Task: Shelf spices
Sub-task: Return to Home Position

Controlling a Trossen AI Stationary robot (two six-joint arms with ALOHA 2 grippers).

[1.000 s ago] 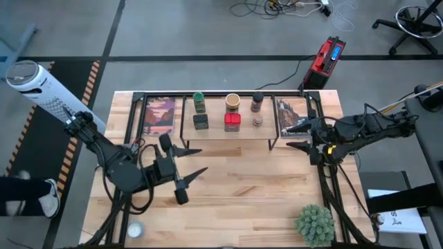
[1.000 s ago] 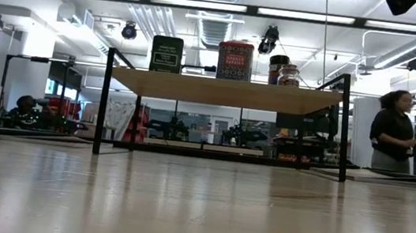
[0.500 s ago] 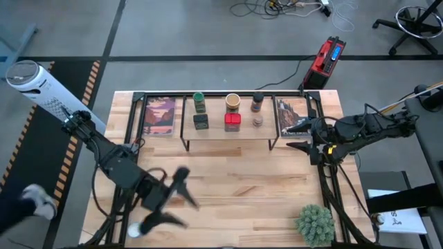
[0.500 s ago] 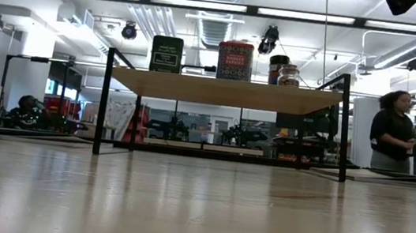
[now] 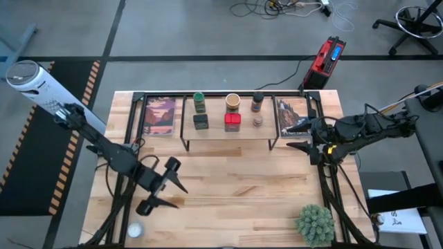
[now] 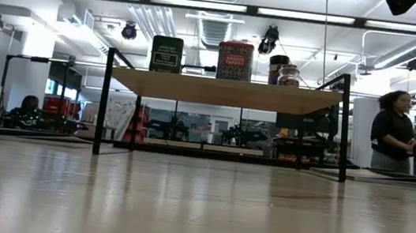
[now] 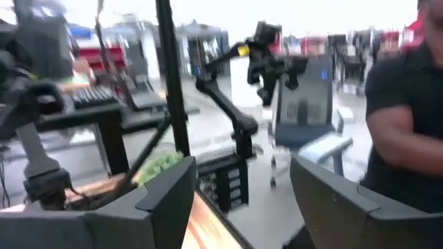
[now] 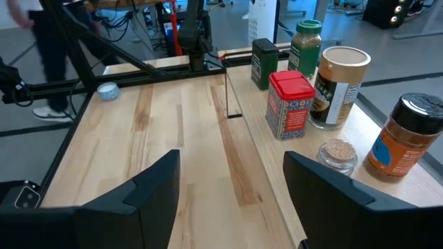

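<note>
Before the shelf (image 5: pixel 221 137), spices (image 5: pixel 232 121) all up, my left gripper (image 5: pixel 180 197) and right gripper (image 5: pixel 286 137) gape empty; only folding home remains.

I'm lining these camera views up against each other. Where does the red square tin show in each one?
High view: the red square tin stands mid-shelf, in the row nearer the arms.
Low view: the tin stands on top of the shelf, near the middle.
Left wrist view: not in it.
Right wrist view: the tin is right of centre.
Shared landmark: the small black box beside it.
</note>
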